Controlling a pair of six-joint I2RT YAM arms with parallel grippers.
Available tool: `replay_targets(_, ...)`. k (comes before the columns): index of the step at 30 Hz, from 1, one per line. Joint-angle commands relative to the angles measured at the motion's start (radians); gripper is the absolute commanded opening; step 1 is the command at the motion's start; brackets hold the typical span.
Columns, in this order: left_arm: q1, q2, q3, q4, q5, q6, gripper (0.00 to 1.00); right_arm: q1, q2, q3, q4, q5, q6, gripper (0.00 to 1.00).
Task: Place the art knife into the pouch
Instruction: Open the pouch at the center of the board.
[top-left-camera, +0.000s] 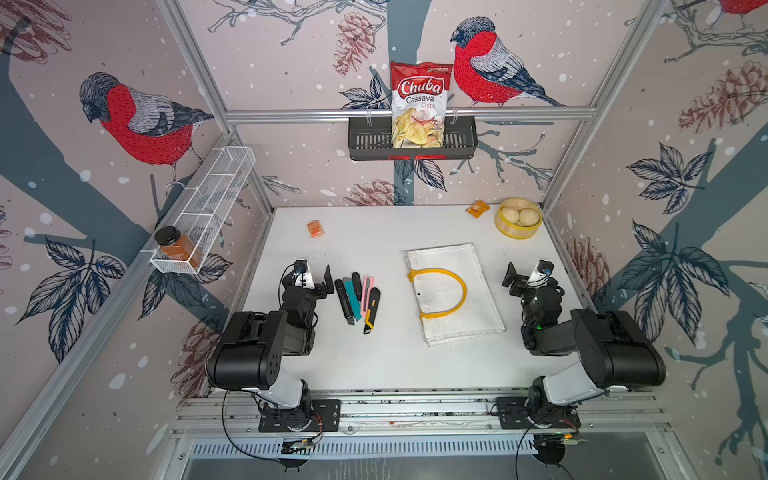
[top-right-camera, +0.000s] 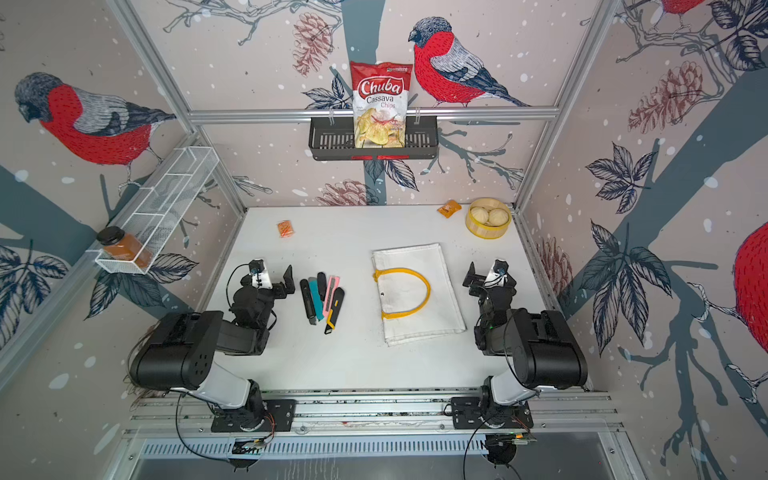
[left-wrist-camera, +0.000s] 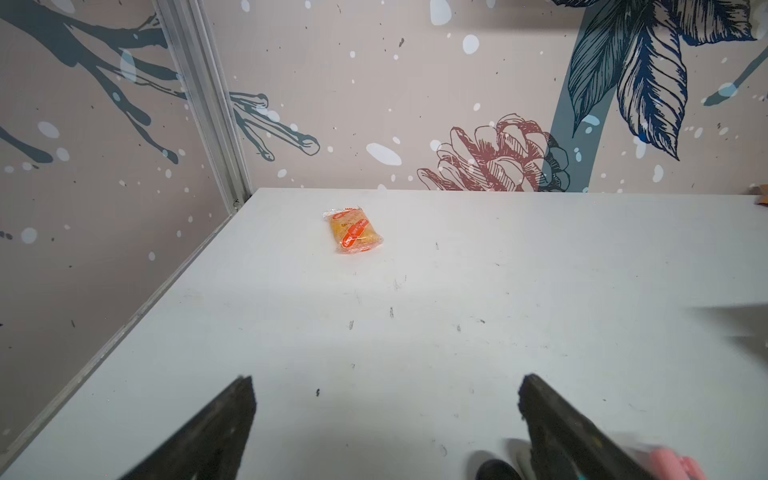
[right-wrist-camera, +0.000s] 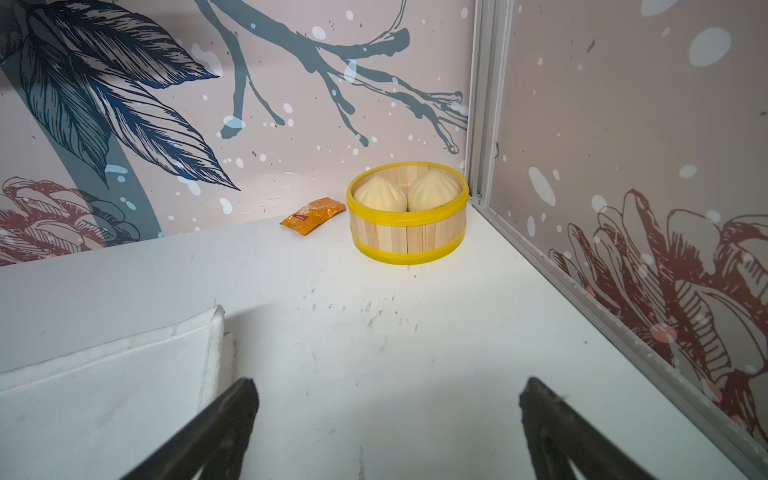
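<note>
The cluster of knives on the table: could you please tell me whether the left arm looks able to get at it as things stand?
Probably yes. The left gripper stands open and empty right beside the knives, with only bare table between them and nothing lying on top.

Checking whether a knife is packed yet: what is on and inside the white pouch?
Only its yellow handle lies on the pouch; the knives lie apart beside it. It lies flat, so its inside is hidden.
</note>
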Motion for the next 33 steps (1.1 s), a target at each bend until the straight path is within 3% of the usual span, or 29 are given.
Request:
replay_targets(1,0.0,-0.002,0.004,0.016,0.011,0.005,0.99,0.0,0.0,0.002,0.013,0.012,0.012,1.0)
replay_targets(33,0.001,0.0,0.007,0.012,-0.016,-0.004,0.98,0.0,-0.004,0.0,0.017,0.017,0.013,1.0)
